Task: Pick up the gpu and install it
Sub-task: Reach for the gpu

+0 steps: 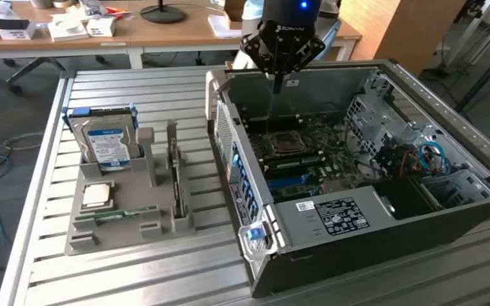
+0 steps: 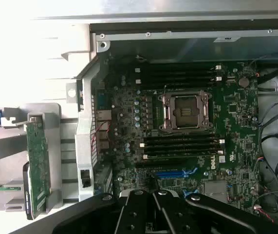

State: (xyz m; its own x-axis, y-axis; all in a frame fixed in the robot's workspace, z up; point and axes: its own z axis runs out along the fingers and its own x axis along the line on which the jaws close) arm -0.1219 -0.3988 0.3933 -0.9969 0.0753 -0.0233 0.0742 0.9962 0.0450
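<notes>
While the gripper [image 1: 275,88] hangs above the far end of the open case [image 1: 381,239], its fingers are pressed together and hold no part. GPU [image 1: 175,169] not yet picked up. It stands on edge in a slot of the grey tray [image 1: 109,239], on the exterior view's left of the case, just beside the case wall and well apart from the gripper.

On the same tray:
- hard drive [image 1: 104,143] upright, on the far side of the GPU from the case
- memory stick [image 1: 113,215] standing on its long edge at the near end
- loose CPU chip [image 1: 99,194] between drive and stick

Wrist view: gripper [image 2: 153,195] over the motherboard [image 2: 129,107], nearest the blue slot [image 2: 175,173]. CPU socket [image 2: 185,112] sits mid-board. The GPU [image 2: 36,156] shows as a green board in the tray [image 2: 46,109], outside the case [image 2: 177,46] wall.
</notes>
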